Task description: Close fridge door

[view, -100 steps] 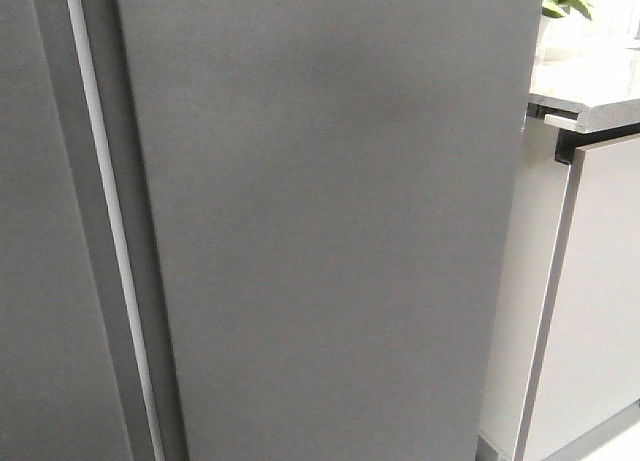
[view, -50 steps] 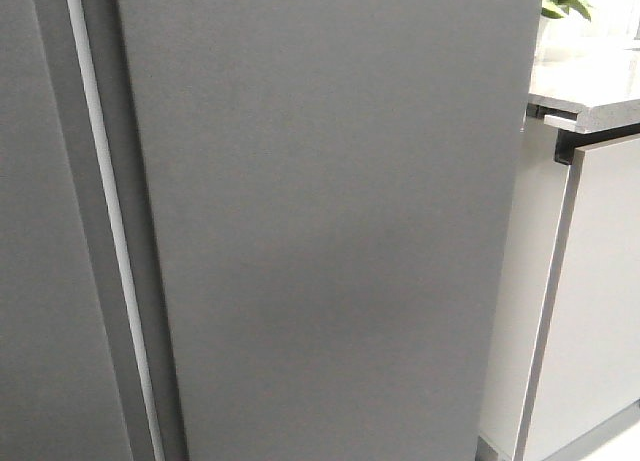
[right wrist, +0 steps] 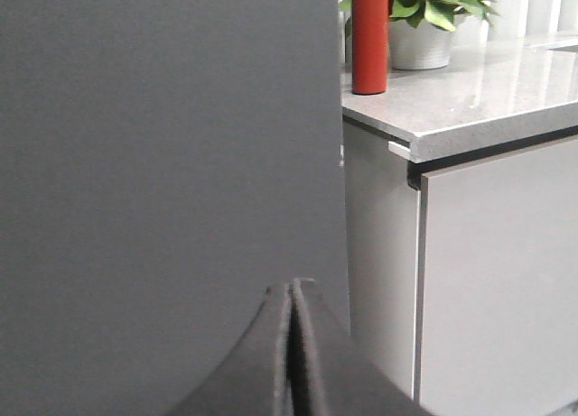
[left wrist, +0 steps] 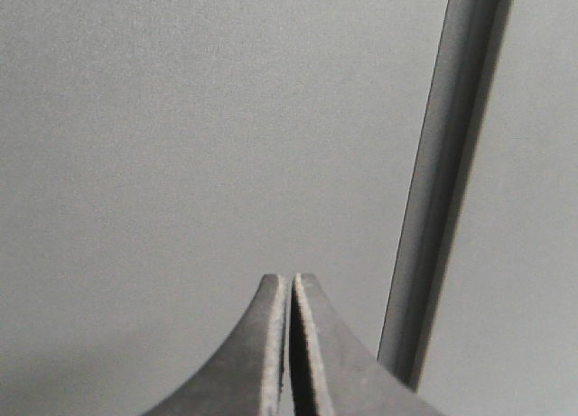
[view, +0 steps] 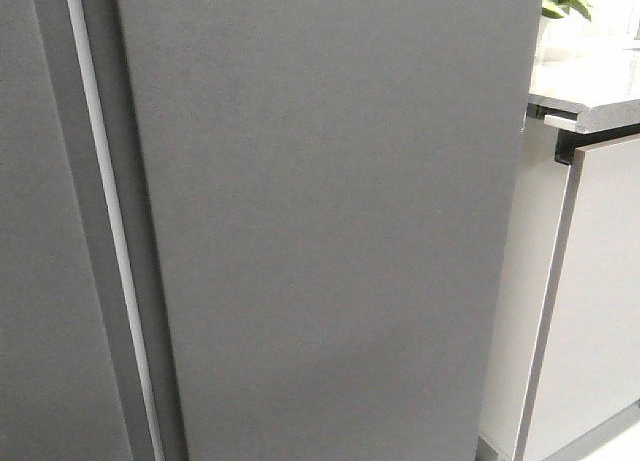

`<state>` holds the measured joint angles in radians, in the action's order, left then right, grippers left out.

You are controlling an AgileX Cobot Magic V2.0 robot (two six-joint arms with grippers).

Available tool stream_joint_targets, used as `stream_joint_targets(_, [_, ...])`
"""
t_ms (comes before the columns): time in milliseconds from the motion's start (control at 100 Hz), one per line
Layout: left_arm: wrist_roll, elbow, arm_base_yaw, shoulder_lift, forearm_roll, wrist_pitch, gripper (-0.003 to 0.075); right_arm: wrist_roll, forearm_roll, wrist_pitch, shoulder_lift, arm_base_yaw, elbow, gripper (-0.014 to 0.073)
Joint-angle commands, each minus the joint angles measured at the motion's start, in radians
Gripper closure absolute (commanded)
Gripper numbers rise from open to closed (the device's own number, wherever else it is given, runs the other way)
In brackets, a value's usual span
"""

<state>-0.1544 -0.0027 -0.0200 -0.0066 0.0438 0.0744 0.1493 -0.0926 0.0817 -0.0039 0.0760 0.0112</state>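
The fridge door (view: 330, 231) is a tall matte dark-grey panel filling most of the front view; only its outer face shows, and it lies about level with the matching panel (view: 40, 281) to its left, across a narrow seam with a pale strip (view: 115, 241). No gripper shows in the front view. My left gripper (left wrist: 290, 279) is shut and empty, pointing at a grey panel (left wrist: 181, 145) close to the seam (left wrist: 442, 181). My right gripper (right wrist: 293, 284) is shut and empty, its tips before the door (right wrist: 163, 163) near its right edge.
Right of the fridge stands a pale cabinet (view: 600, 311) under a grey stone countertop (right wrist: 461, 100). On the counter are a red cylinder (right wrist: 369, 37) and a potted green plant (right wrist: 423, 19). A strip of floor shows at the lower right.
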Motion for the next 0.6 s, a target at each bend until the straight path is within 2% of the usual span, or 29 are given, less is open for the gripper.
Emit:
stream_joint_targets(0, [-0.002, 0.040, -0.002, -0.023, -0.006, -0.083, 0.0740, -0.007, 0.011, -0.130, -0.024, -0.015, 0.020, 0.0665])
stream_joint_targets(260, [-0.002, 0.040, -0.002, -0.023, -0.006, -0.083, 0.0740, -0.007, 0.023, -0.112, -0.026, -0.080, 0.024, 0.0665])
stream_joint_targets(590, [-0.002, 0.040, -0.002, -0.023, -0.006, -0.083, 0.0740, -0.007, 0.023, -0.114, -0.026, -0.080, 0.024, 0.0665])
